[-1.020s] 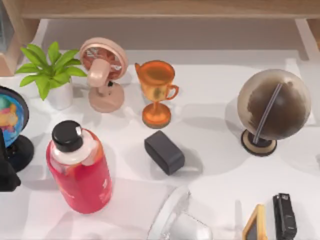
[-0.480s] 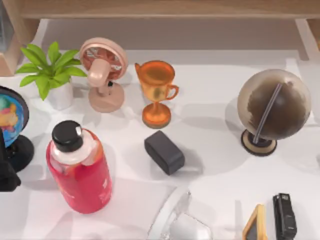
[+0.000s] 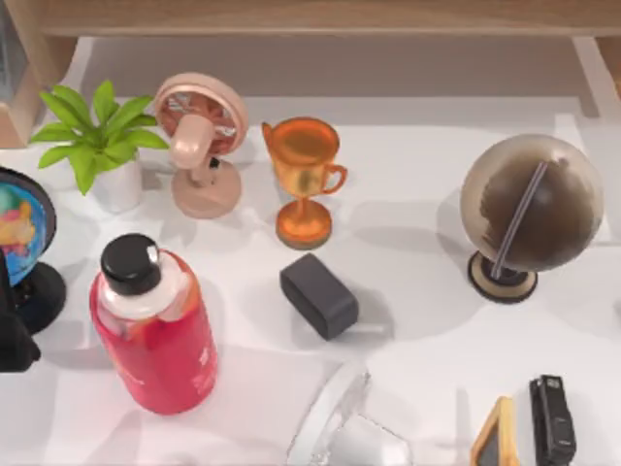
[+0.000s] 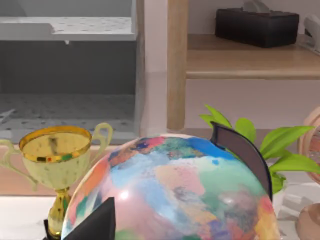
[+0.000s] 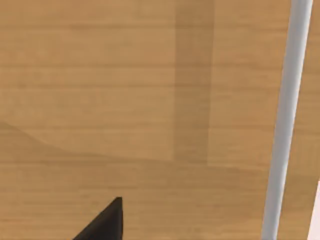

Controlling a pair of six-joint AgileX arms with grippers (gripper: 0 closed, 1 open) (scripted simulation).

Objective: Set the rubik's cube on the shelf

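The rubik's cube is out of view. The shelf (image 3: 310, 16) is a long light-brown board along the back of the table, with a wooden upright (image 3: 27, 68) at its left end. In the left wrist view the shelf (image 4: 250, 62) shows again, past a wooden upright (image 4: 177, 65). My left arm (image 3: 12, 335) sits dark at the table's left edge, and a dark part of my left gripper (image 4: 95, 225) lies close against a colourful globe (image 4: 170, 190). A dark tip of my right gripper (image 5: 105, 222) hangs close over light-brown wood (image 5: 125, 90).
On the white table stand a green plant (image 3: 97, 136), a pink fan (image 3: 199, 136), an orange trophy (image 3: 303, 175), a dark grey rounded block (image 3: 318, 295), a red bottle (image 3: 155, 330), a brown globe (image 3: 529, 209) and a clear glassy object (image 3: 340, 427). A black box (image 4: 255, 26) rests on the shelf.
The clear glassy object at the front edge has shifted very slightly. Nothing else on the table has moved.
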